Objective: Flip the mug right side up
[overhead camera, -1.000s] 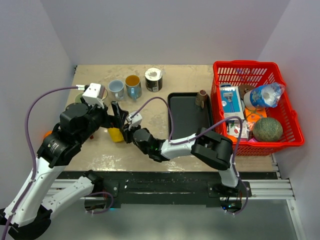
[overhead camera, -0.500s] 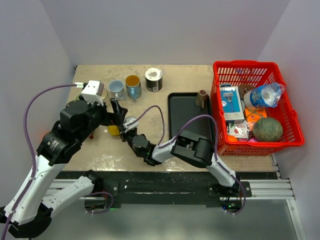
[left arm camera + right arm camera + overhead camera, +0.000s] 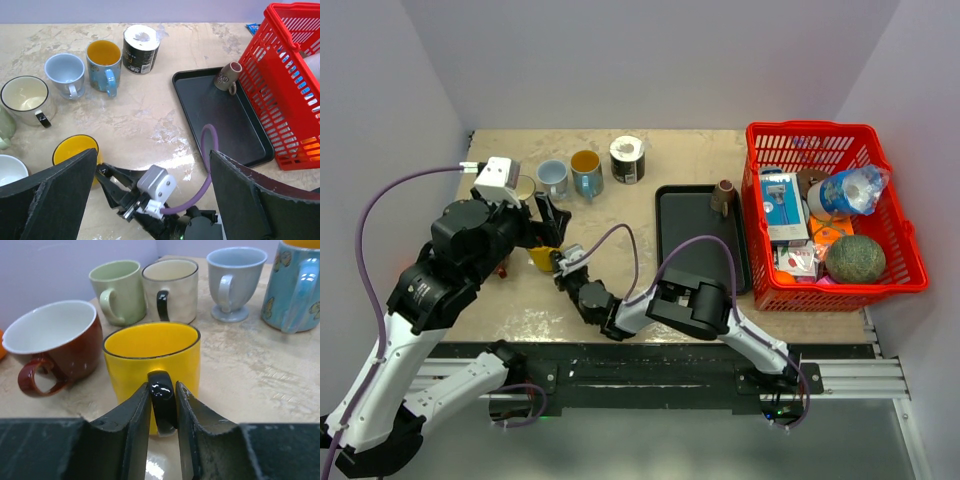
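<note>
The yellow mug [image 3: 150, 357] with a black handle stands upright on the table, mouth up, and also shows in the top view [image 3: 542, 257] and the left wrist view [image 3: 75, 150]. My right gripper [image 3: 162, 400] reaches in low from the right [image 3: 556, 262]. Its two fingers lie close against either side of the handle, with no gap that I can make out. My left gripper [image 3: 152, 155] hangs wide open above the mug and the right wrist, holding nothing [image 3: 545, 215].
Around the yellow mug stand a red-brown mug [image 3: 60, 345], a green one [image 3: 120, 290], a cream one [image 3: 172, 290], a pale blue one [image 3: 235, 280] and a butterfly mug [image 3: 295, 285]. A black tray [image 3: 700, 240] and a full red basket [image 3: 830, 215] lie to the right.
My right arm has carried the yellow mug left and a little farther back, among the other mugs. My left arm has barely moved, still open.
</note>
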Robot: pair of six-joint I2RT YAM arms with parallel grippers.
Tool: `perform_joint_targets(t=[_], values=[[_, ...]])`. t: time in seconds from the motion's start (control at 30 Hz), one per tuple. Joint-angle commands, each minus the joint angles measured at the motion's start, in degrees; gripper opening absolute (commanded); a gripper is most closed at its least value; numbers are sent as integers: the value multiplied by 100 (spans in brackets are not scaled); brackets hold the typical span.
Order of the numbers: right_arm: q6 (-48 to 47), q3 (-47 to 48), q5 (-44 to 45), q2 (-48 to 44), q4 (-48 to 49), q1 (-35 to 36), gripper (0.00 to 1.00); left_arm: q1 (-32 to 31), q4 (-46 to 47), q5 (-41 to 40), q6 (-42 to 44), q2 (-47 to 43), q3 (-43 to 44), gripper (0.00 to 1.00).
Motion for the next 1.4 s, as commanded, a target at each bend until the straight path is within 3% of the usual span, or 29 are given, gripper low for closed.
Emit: perform_joint_targets(t=[0.0,0.27,0.77,0.87,0.93,1.0,1.1,1.37], values=[[-336,282,365,253,931,110,30,-1,212,-67,17,-12,198,98],[-337,553,224,438,676,118,36,8,212,-119,60,14,110,98],[498,1459,92,640,-818,101,36,8,176,-146,-10,-65,48,99],[647,1486,57,614,-1073,101,40,-1,185,-137,-18,-91,22,99],[761,1451,48,517,-1153,101,47,-1,177,-120,-19,-91,22,99],[937,1284,110,290,-1249,110,61,-1,185,-93,-27,-91,13,99],[1070,942,93,-219,-1408,118,68,-1,194,-76,-36,-117,-4,99],[719,-323,-285,-1626,-1433,118,73,-1,255,91,-36,-179,92,99]])
